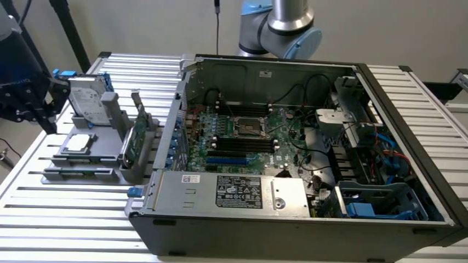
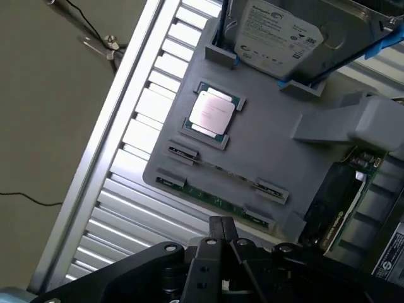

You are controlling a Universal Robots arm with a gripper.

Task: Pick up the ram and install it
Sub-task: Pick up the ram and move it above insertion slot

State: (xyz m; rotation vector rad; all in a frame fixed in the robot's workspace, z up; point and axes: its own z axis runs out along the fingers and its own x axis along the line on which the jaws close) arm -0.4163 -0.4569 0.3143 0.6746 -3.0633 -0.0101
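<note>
The fingers (image 2: 218, 232) are pressing together, clenched on nothing. Their tips are pointing at the ram (image 2: 218, 201) and hanging near it without touching; how high above it they are hovering is hard to judge. The ram is sitting edge-up in the gray holder (image 2: 265, 145), in the row along the rim nearest the fingers. It is showing as a thin green line between small clips, so its chips are hidden. In the exterior view it is appearing as a faint green strip (image 1: 75, 171) at the holder's near edge.

The hard drive (image 2: 278, 31) is being cut off by the frame, and the green card (image 2: 338, 202) is sitting half hidden behind a gray post. The processor chip (image 2: 211, 112) is lying flat between drive and ram, apart from both.

The holder is resting on the slatted tabletop (image 2: 145, 113), close to its edge, with bare slats running beside the ram's row. The open computer case (image 1: 292, 230) is standing just beside the holder on the exterior view's right. Cables are crossing part of its motherboard (image 1: 241, 123), while the black slots (image 1: 245, 143) are lying uncovered.
</note>
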